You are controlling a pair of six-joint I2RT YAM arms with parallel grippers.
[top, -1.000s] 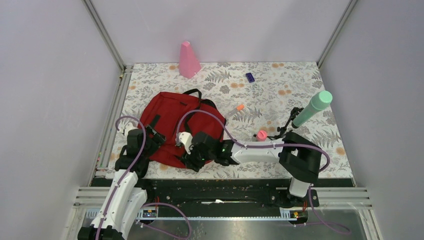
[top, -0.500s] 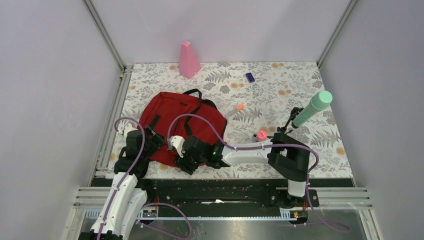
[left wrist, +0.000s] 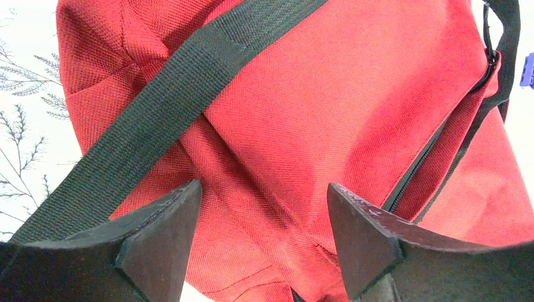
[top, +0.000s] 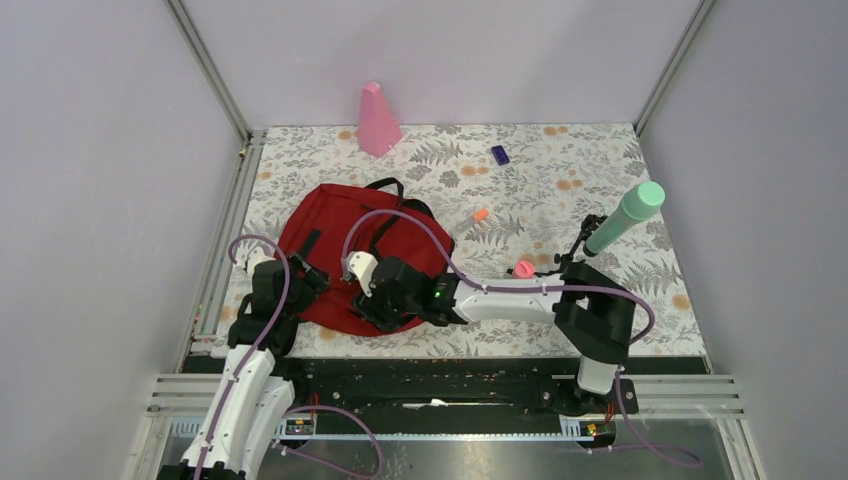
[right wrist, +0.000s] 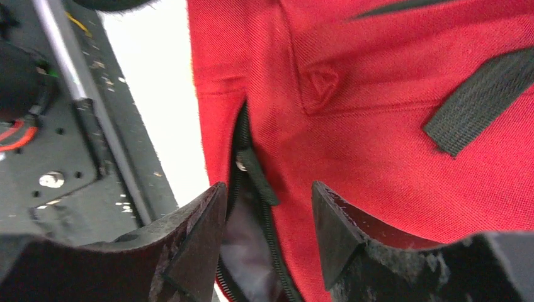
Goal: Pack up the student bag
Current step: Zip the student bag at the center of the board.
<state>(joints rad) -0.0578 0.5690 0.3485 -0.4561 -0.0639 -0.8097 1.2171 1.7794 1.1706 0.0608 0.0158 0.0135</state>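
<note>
The student bag [top: 345,245], dark red with black straps, lies flat on the left of the table. My left gripper [top: 303,277] stands open at its near left corner. In the left wrist view, its jaws [left wrist: 263,189] straddle loose red fabric beside a black strap [left wrist: 157,113]. My right gripper [top: 372,303] hovers open over the bag's near edge. In the right wrist view, the black zipper pull [right wrist: 255,173] lies between its open fingers [right wrist: 267,189]. The zipper [right wrist: 236,157] is partly open there, showing grey lining.
A pink cone-shaped item [top: 377,120] stands at the back edge, with a small purple block [top: 500,154] to its right. An orange-capped marker [top: 477,216], a pink cap [top: 523,269] and a green bottle [top: 627,217] lie right of the bag. The metal rail [right wrist: 94,126] runs close to the bag's near edge.
My right gripper has shifted slightly further onto the bag. The left jaws have narrowed a little. The bag has hardly moved.
</note>
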